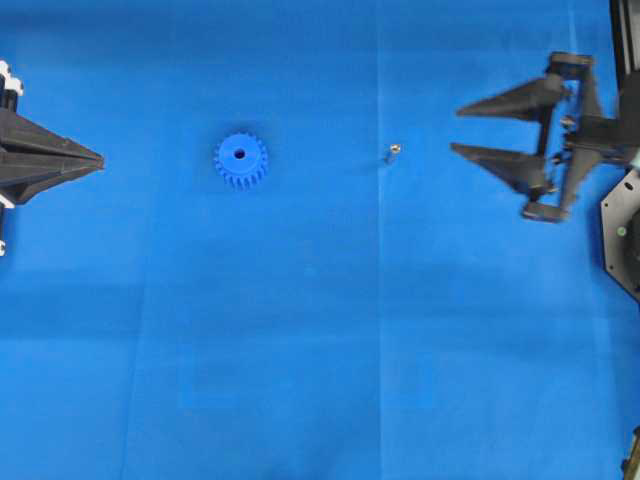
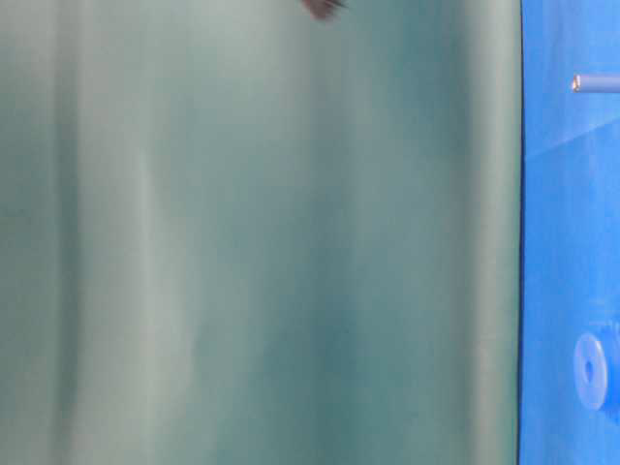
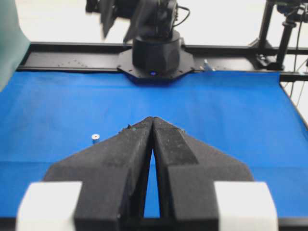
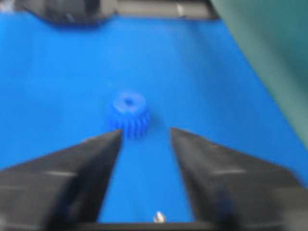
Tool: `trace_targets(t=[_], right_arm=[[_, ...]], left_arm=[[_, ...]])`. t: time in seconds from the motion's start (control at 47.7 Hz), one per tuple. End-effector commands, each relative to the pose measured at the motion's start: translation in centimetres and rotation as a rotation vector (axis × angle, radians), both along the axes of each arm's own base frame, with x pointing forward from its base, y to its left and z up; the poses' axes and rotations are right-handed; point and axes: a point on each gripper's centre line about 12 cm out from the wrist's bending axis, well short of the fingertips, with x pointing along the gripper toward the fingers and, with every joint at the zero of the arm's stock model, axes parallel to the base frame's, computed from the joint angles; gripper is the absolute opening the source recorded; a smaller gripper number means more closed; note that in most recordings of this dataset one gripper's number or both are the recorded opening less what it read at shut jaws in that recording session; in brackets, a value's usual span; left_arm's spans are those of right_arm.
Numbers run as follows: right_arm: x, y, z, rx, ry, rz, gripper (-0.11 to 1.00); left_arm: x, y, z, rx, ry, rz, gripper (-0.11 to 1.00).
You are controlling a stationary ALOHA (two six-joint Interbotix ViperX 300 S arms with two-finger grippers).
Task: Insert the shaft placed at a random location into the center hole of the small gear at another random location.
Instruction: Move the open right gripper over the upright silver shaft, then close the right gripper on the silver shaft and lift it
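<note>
The small gear (image 1: 240,160) lies flat on the blue cloth, left of the middle, and its center hole (image 1: 239,154) faces up. The shaft (image 1: 393,152) stands alone to the gear's right, a tiny silvery pin. My right gripper (image 1: 458,130) is open, its tips a short way right of the shaft and touching nothing. In the right wrist view the shaft (image 4: 159,217) sits low between the spread fingers, with the gear (image 4: 128,113) beyond. My left gripper (image 1: 100,160) is shut and empty at the left edge. In the left wrist view the shaft (image 3: 95,137) shows left of the shut gripper (image 3: 153,119), whose jaws hide the gear.
The blue cloth (image 1: 320,350) covers the whole work surface. The right arm's black base (image 3: 156,53) stands at the far edge in the left wrist view, against a black frame rail (image 3: 72,55). A green backdrop (image 2: 262,242) fills most of the table-level view.
</note>
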Motion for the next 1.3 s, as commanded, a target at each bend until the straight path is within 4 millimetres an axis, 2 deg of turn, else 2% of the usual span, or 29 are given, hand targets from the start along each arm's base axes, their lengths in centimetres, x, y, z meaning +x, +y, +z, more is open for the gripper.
trace_targets(t=[0.0, 0.063, 0.084, 0.21, 0.44, 0.712, 1.027, 1.11, 1.173, 1.278], right_arm=[[1.0, -0.7, -1.2, 0.013, 0.013, -0.028, 0.65], [1.6, -1.1, -2.5, 0.022, 0.038, -0.042, 0.81], [1.9, -1.2, -2.8, 0.025, 0.044, -0.046, 0.83], [3.1, -1.8, -5.4, 0.053, 0.084, -0.081, 0.72], [4.4, -2.7, -9.3, 0.087, 0.15, -0.139, 0.73], [5.6, -3.0, -11.6, 0.098, 0.212, -0.144, 0.72], [5.5, -3.0, -11.9, 0.106, 0.222, -0.148, 0.71], [5.6, -3.0, -11.9, 0.102, 0.217, -0.145, 0.66], [5.6, -2.9, -11.9, 0.102, 0.217, -0.143, 0.59], [5.6, -2.9, -11.9, 0.099, 0.219, -0.139, 0.3]], left_arm=[[0.1, 0.0, 0.6, 0.002, -0.018, 0.001, 0.0], [0.1, 0.0, 0.6, 0.003, -0.018, 0.001, 0.0], [0.1, 0.0, 0.6, 0.003, -0.017, 0.001, 0.0], [0.1, 0.0, 0.6, 0.002, -0.018, 0.001, 0.0], [0.1, 0.0, 0.6, 0.002, -0.015, 0.001, 0.0], [0.1, 0.0, 0.5, 0.002, -0.014, 0.001, 0.0], [0.1, 0.0, 0.3, -0.002, -0.005, 0.001, 0.0], [0.1, 0.0, 0.3, -0.002, -0.003, 0.001, 0.0], [0.1, 0.0, 0.3, -0.003, -0.003, 0.001, 0.0], [0.1, 0.0, 0.2, -0.002, 0.002, 0.001, 0.0]])
